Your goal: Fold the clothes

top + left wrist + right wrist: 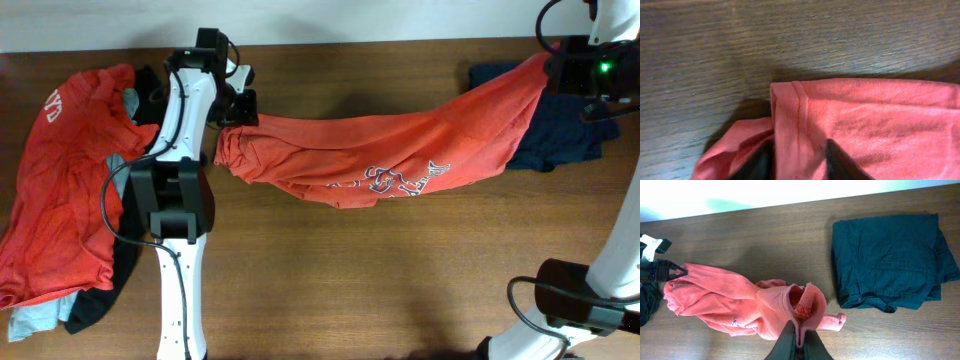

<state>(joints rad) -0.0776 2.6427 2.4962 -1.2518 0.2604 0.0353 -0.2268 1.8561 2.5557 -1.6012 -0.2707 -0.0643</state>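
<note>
Dark wood grain runs the length of the bench (pixel 400 270), with a pale strip of wall (pixel 400 20) along its far edge. An orange-red T-shirt (pixel 380 150) of soft, limp cotton hangs between the two arms in a long, sagging band, its white chest lettering (pixel 395 180) crumpled and only partly readable. The left fingers (pixel 842 167) are closing on its stitched hem, which is doubled into a flat strip between them; only their dark tips show at the frame's bottom edge. The right fingers (pixel 785 347) are closed on a ribbed, puckered edge at the shirt's other end.

Under that raised end lies a navy piece (pixel 560 135), folded into a rough rectangle of heavier weave and partly covered by the shirt from above. At the bench's left end sits a loose pile (pixel 60 200): another orange-red shirt on top, its lettering cut off by folds, with black cloth (pixel 95 305) and pale grey-blue cloth (pixel 35 320) peeking out beneath, their shapes hidden.
</note>
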